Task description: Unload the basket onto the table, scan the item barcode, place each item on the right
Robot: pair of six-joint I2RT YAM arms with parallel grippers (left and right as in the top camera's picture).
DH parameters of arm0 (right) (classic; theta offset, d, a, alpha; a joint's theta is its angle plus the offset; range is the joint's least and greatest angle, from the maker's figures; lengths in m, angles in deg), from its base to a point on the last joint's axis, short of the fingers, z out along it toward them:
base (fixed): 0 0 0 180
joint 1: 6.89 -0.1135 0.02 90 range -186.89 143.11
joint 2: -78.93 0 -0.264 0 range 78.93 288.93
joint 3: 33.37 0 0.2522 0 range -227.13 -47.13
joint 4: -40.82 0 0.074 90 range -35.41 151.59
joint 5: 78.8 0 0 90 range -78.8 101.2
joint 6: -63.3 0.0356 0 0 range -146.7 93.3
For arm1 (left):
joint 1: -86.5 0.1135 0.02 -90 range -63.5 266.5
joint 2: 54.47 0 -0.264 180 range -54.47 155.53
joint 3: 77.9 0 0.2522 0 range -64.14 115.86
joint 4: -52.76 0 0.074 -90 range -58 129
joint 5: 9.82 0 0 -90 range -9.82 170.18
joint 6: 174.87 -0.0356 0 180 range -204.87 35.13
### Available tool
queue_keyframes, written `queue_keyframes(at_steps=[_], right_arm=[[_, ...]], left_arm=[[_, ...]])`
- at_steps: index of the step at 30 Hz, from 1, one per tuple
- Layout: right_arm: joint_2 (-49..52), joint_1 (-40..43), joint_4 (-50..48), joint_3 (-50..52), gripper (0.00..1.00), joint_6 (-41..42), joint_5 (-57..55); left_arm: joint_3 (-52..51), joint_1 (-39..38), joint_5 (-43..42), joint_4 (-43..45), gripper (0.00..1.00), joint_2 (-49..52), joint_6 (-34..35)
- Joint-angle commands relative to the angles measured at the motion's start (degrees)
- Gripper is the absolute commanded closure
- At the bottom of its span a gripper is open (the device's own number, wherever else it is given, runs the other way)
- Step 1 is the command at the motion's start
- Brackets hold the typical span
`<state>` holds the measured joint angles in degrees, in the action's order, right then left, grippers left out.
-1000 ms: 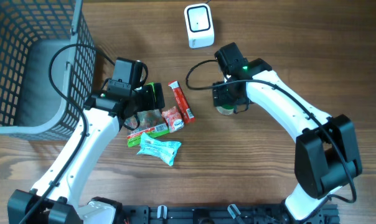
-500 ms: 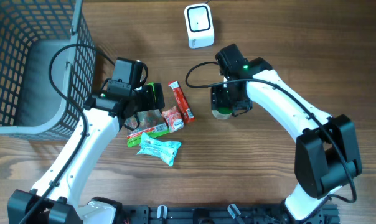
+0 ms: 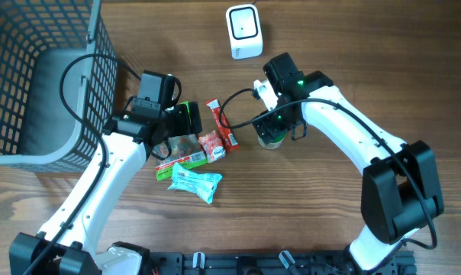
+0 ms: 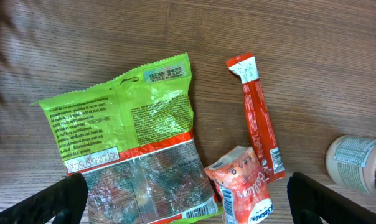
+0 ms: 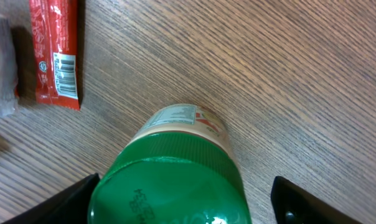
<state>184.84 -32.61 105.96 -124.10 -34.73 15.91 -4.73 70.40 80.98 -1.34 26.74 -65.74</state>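
Observation:
A jar with a green lid [image 5: 169, 186] stands upright on the wooden table, right of the snack pile [image 3: 270, 139]. My right gripper [image 5: 188, 202] hangs over it, open, its jaws either side of the lid with a gap on the right. My left gripper [image 4: 188, 199] is open above a green snack bag [image 4: 132, 124] and a small red pouch [image 4: 241, 186], holding nothing. A red stick pack [image 4: 258, 121] lies beside them. The white barcode scanner [image 3: 243, 30] sits at the table's far edge.
A dark wire basket [image 3: 40, 84] fills the far left. A teal packet [image 3: 195, 182] lies nearer the front, below the green bag [image 3: 186, 149]. Bare wood stretches to the right of the jar.
My right gripper's jaws have spread wider around the jar and its wrist has shifted slightly left. The left arm and the snacks have not moved.

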Motion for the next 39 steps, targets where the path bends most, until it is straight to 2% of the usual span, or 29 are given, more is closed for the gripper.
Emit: queue_keyframes(at_steps=[1,4,5,8,9,10,11,13,18,22,25,29,39], right_arm=[[1.03,-0.13,0.07,-0.15,0.19,-2.45,0.26],[1.03,-0.13,0.59,-0.15,0.4,-2.14,0.24],[1.03,-0.02,0.02,-0.17,0.44,1.86,0.2],[1.03,0.87,-0.13,-0.17,0.47,18.47,-4.31],[1.03,1.05,0.39,-0.17,0.46,28.0,-4.76],[1.03,1.05,0.35,-0.17,0.38,31.08,-4.42],[1.01,1.05,0.24,-0.24,0.26,30.53,-4.26],[1.01,1.05,0.13,-0.28,0.12,25.66,-4.81],[0.98,1.05,5.66,-3.17,0.01,18.73,-4.92],[1.05,1.05,6.71,-4.44,0.0,16.41,-0.5],[2.29,1.05,6.1,-4.28,0.03,14.12,-1.36],[4.0,1.05,4.98,-4.07,0.09,14.16,-2.84],[5.77,1.05,-3.02,2.16,0.1,15.67,-2.82]], left_arm=[[-0.17,0.24,0.13,-0.02,0.0,0.35,-0.92],[-0.17,0.24,0.13,-0.02,0.0,0.35,-0.92],[-0.17,0.24,0.13,-0.02,0.0,0.35,-0.92],[-0.17,0.24,0.15,-0.02,0.0,0.35,-0.92],[-0.17,0.24,0.13,-0.02,0.0,0.35,-0.92],[-0.17,0.24,0.13,-0.02,0.0,0.35,-0.92],[-0.17,0.24,0.13,-0.02,0.0,0.35,-0.92],[-0.17,0.24,0.15,-0.02,0.0,0.35,-0.92],[-0.17,0.24,0.13,-0.02,0.0,0.35,-0.92],[-0.17,0.24,0.15,-0.02,0.0,0.35,-0.92],[-0.17,0.24,0.13,-0.02,0.0,0.35,-0.92],[-0.17,0.24,0.13,-0.02,0.0,0.35,-0.92],[-0.17,0.24,0.13,-0.02,0.0,0.35,-0.92]])
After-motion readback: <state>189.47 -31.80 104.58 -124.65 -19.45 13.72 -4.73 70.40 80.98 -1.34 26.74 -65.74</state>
